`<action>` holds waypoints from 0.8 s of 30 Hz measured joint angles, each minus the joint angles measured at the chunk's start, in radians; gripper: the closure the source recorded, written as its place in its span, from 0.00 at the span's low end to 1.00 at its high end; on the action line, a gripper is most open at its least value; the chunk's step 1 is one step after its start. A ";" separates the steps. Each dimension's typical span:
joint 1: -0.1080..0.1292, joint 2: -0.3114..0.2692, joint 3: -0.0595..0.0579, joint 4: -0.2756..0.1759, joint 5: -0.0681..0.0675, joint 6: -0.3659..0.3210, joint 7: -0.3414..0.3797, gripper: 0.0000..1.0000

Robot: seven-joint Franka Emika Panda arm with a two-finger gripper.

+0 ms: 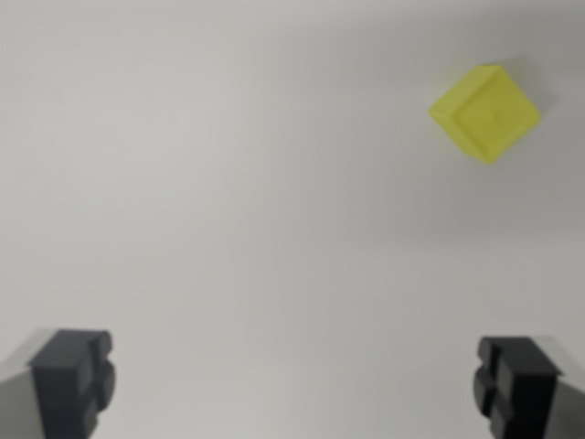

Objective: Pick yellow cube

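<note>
The yellow cube [485,113] looks like smooth, slightly glossy plastic; the tabletop [238,201] beneath it is plain matt white; the end effector [294,384] fingertips [75,382] look matt dark plastic

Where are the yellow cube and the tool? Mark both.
yellow cube [487,113]: wrist view, upper right, middle of its top face.
tool [295,384]: wrist view, bottom, midway between its two dark fingertips, which stand wide apart.
</note>
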 joint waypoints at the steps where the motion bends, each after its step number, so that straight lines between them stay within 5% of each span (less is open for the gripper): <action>1: 0.000 0.000 0.000 0.000 0.000 0.000 0.000 0.00; 24: -0.041 0.054 0.000 -0.045 0.000 0.103 -0.181 0.00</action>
